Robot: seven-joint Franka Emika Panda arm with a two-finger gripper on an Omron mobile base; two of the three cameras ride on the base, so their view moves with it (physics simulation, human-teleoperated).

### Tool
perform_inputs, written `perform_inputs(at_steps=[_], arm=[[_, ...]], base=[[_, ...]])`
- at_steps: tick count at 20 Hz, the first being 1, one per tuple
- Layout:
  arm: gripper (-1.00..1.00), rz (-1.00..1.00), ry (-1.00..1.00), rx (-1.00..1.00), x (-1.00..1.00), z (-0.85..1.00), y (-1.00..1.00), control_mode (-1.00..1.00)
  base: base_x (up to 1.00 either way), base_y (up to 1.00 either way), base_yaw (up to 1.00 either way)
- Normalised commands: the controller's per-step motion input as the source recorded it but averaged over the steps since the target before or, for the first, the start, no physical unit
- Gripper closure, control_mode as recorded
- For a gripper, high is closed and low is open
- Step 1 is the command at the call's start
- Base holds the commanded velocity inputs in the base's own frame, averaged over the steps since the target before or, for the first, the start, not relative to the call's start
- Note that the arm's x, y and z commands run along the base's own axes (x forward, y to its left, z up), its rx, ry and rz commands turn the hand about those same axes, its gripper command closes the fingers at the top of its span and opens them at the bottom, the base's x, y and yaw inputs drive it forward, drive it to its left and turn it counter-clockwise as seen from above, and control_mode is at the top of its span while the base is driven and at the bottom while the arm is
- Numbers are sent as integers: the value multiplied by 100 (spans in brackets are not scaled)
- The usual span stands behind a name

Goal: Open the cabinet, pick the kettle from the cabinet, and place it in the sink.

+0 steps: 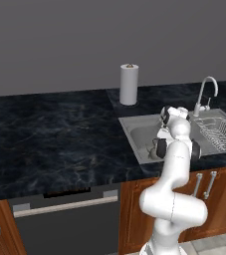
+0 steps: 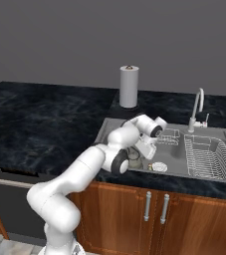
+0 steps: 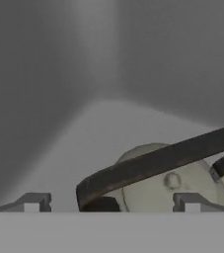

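Black marble counter ran across mid-frame, the steel sink set in it at right. Kettle sat on the basin floor, lower right of hand view. Gripper stood open, fingertips apart either side of the dark handle.

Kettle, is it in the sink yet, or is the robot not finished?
Nearly finished. The kettle sits on the floor of the sink, so fetching it is done. The gripper hangs over it with jaws spread either side of the handle, not gripping. Only backing away looks left.
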Motion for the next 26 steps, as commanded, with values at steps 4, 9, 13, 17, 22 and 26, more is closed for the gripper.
perform_inputs(at_steps=[4,9,13,17,22,26], arm=[[-100,0,15,4,18,0,-33,-100],[-100,0,13,3,20,2,-35,-100],[-100,0,10,1,16,11,-35,-100],[-100,-1,5,1,11,20,-28,-100],[-100,-7,2,0,11,33,-23,-100],[-100,-16,4,0,1,31,-16,-100]], base=[[0,0,0],[0,0,0],[0,0,0],[0,0,0],[0,0,0],[0,0,0]])
